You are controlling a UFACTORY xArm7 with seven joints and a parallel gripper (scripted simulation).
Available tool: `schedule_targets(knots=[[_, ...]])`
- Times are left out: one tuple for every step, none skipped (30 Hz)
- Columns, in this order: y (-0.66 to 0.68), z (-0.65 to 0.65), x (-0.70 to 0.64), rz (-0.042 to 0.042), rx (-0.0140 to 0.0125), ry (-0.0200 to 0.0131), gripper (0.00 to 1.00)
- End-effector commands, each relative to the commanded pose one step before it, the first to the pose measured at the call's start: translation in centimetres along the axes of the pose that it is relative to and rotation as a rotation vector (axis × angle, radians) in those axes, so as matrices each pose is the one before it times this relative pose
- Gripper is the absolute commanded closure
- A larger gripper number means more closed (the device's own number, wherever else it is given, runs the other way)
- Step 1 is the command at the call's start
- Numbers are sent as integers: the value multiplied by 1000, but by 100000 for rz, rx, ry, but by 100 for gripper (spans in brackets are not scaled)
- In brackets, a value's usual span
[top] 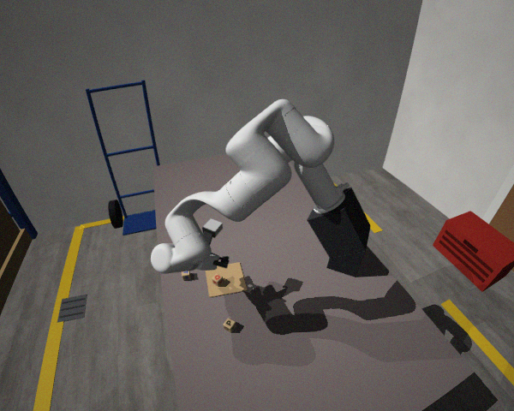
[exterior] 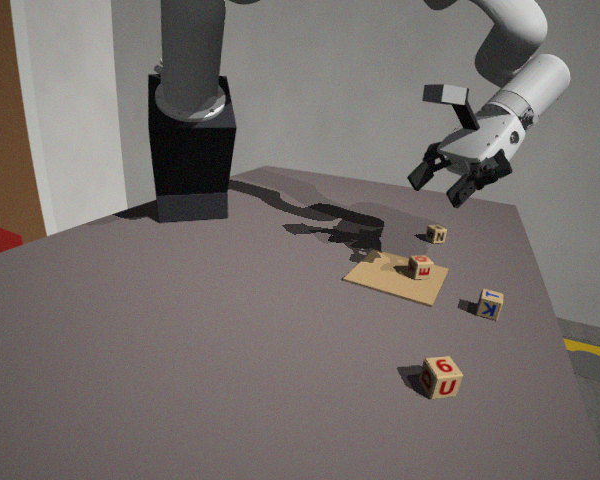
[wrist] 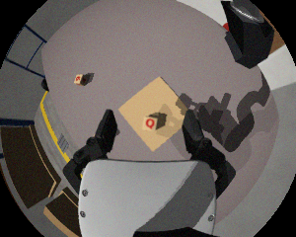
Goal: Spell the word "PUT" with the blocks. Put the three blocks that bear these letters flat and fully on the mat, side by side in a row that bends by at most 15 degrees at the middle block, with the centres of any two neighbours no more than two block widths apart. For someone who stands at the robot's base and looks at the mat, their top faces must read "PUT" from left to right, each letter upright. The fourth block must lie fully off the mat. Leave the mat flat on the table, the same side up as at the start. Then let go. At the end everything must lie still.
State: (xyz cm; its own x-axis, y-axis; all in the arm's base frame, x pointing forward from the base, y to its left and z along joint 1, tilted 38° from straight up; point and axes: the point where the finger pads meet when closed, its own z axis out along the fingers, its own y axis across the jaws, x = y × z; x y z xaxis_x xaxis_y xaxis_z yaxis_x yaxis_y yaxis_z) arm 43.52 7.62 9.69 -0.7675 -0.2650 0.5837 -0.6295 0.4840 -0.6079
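A tan mat [exterior: 372,276] [top: 230,287] [wrist: 138,107] lies on the grey table [exterior: 186,335]. One block [exterior: 420,267] [top: 218,279] [wrist: 151,121] stands on the mat, with a red letter on top and an E on its side. A block showing N [exterior: 436,233] lies just beyond the mat. A block with a blue K [exterior: 490,303] [top: 187,275] lies beside the mat. A block with 6 on top and U on its side [exterior: 441,377] [top: 232,325] lies farther off. My gripper [exterior: 434,192] [top: 222,261] [wrist: 149,118] is open and empty, high above the mat's far side.
The arm's black pedestal [exterior: 191,149] [top: 337,229] stands at the table's back. The table's edge runs close to the blocks on the K block's side. A blue hand truck [top: 124,154] and a red toolbox [top: 476,247] stand on the floor.
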Motion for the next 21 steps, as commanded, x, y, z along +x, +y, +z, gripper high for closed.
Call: schedule_targets(knots=[[-51, -169, -7, 68, 88, -343, 0], [0, 0, 0, 0, 0, 0, 0], [0, 0, 0, 0, 0, 0, 0], [0, 0, 0, 0, 0, 0, 0], [0, 0, 0, 0, 0, 0, 0], [0, 0, 0, 0, 0, 0, 0], [0, 0, 0, 0, 0, 0, 0], [0, 0, 0, 0, 0, 0, 0], [0, 0, 0, 0, 0, 0, 0], [0, 0, 0, 0, 0, 0, 0], [0, 0, 0, 0, 0, 0, 0], [0, 0, 0, 0, 0, 0, 0], [0, 0, 0, 0, 0, 0, 0], [0, 0, 0, 0, 0, 0, 0], [0, 0, 0, 0, 0, 0, 0], [0, 0, 0, 0, 0, 0, 0], [0, 0, 0, 0, 0, 0, 0], [0, 0, 0, 0, 0, 0, 0], [-121, -39, -53, -28, -32, -18, 0], [-690, -213, -288, -143, -167, -98, 0], [-1478, -407, -540, -220, -266, -178, 0]])
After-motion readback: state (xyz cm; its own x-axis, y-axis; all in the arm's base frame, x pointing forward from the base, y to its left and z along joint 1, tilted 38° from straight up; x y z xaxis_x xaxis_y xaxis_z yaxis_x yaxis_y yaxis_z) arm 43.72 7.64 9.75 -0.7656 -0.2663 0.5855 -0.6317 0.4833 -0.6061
